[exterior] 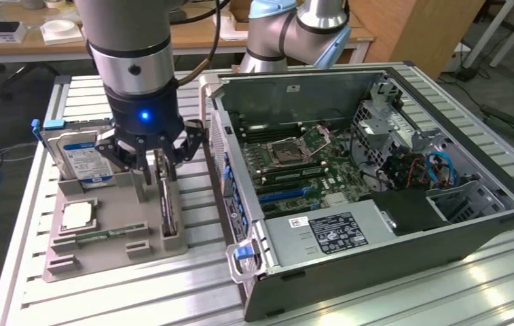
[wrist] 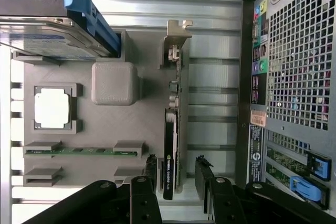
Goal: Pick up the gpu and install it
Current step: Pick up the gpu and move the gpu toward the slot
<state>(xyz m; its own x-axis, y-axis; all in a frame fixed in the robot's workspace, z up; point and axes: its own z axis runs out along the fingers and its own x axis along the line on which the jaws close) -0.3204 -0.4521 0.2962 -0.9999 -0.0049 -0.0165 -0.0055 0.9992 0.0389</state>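
The gpu (exterior: 167, 204) stands on its long edge in a slot of the grey holder (exterior: 102, 258), left of the open computer case (exterior: 365, 231) in the exterior view. In the wrist view the gpu (wrist: 172, 129) is a thin dark card with its silver end bracket (wrist: 176, 43) at the far end. My gripper (exterior: 161, 171) hangs just above the card and is open. One finger (wrist: 151, 174) stands on each side of the card's near end, with a gap on both sides, so the gripper (wrist: 176, 176) straddles it without gripping.
The holder (wrist: 149, 93) also carries a silver hard drive with a blue label (exterior: 80, 157), a CPU (exterior: 77, 215) and a RAM stick (exterior: 102, 236). The case's motherboard (exterior: 302, 166) lies exposed. A second arm (exterior: 284, 34) stands behind the case.
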